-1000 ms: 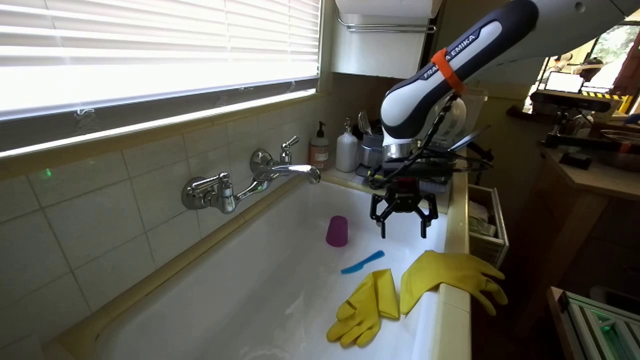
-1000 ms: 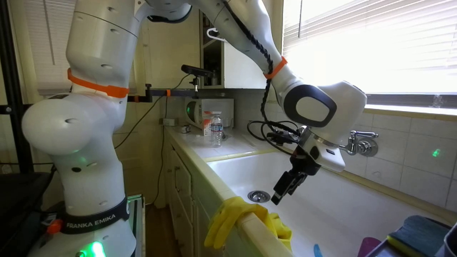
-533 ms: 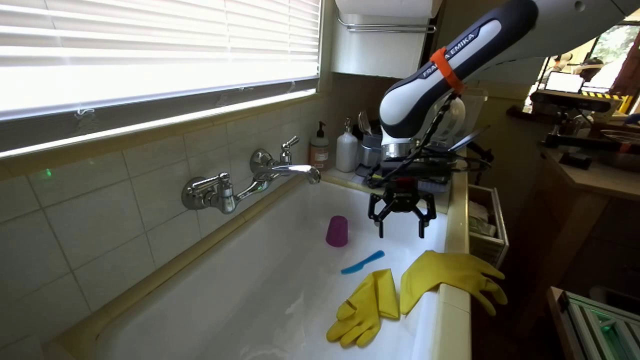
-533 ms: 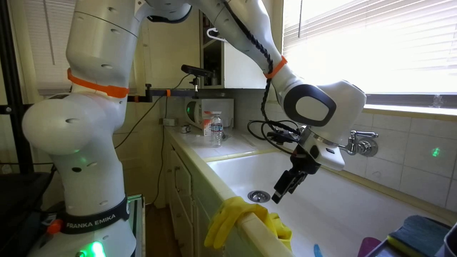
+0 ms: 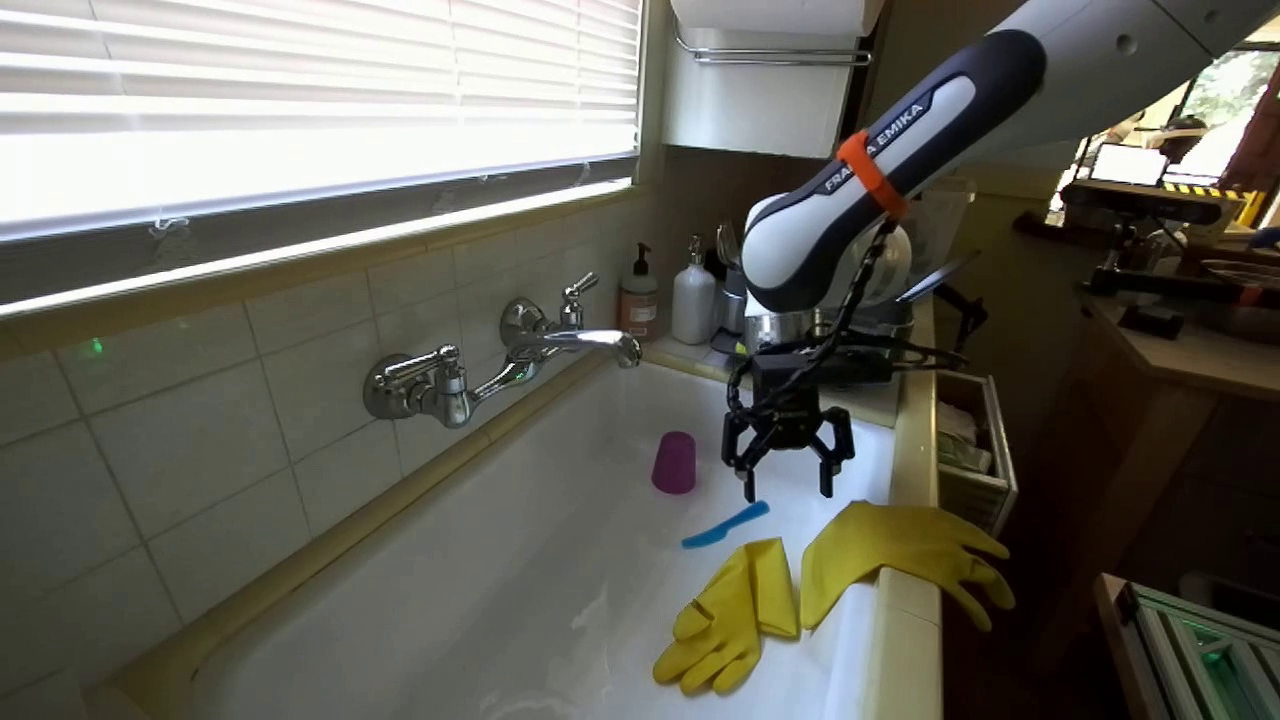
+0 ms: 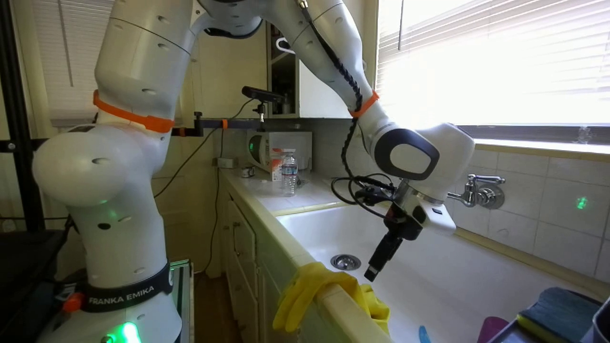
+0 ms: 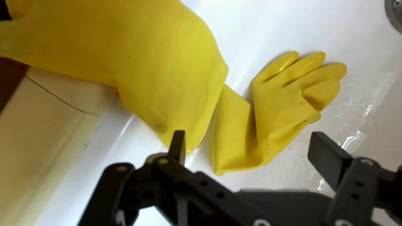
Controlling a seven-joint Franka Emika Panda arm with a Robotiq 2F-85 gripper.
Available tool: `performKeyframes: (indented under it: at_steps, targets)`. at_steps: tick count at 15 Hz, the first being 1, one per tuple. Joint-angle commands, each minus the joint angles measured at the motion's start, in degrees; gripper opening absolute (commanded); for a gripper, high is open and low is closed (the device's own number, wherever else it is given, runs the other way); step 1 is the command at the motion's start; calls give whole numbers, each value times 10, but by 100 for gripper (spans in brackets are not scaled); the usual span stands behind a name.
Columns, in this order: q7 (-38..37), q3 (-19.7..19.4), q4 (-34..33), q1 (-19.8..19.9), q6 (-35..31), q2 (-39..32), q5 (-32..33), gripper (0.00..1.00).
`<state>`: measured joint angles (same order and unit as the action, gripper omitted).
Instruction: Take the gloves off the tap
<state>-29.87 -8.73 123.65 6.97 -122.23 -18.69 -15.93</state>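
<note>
The gripper (image 5: 788,488) hangs over the sink (image 5: 480,610) with its two fingers (image 7: 177,146) wide apart, holding nothing. The yellow gloves (image 5: 890,537) look like thin rubber, so they should be light, floppy and hard to break. They may be slippery too — the sink has shiny, wet-looking spots (image 7: 351,142). For the hung glove (image 7: 135,56), the loose cuff (image 7: 188,106) is likely the best place to grab, with a finger on each side. For the flat glove (image 7: 273,116), the bend by its cuff should be easy to pinch.

In the wrist view both gloves lie past the fingers: the hung glove's cuff end shows by one fingertip, and the flat glove shows in the gap. The gripper seems to touch neither. The hung glove goes over the sink edge (image 5: 908,655), cuff inside, hand part outside. The flat glove lies in the sink just beside it; I can't tell if they touch. A blue thing (image 5: 726,525) is near, then a purple cup (image 5: 675,462). Farther off, the tap (image 5: 540,342) has no glove on it — so both look to be off already.
</note>
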Motion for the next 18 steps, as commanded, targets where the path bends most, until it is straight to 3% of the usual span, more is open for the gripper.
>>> performKeyframes:
  at_steps: [1,10,18]
  targets:
    - [47,5,-8,-9,-54,-36,9,100]
    - [149,35,-22,-2,-130,-103,-10,100]
    - [182,52,-65,0,-120,-158,-13,100]
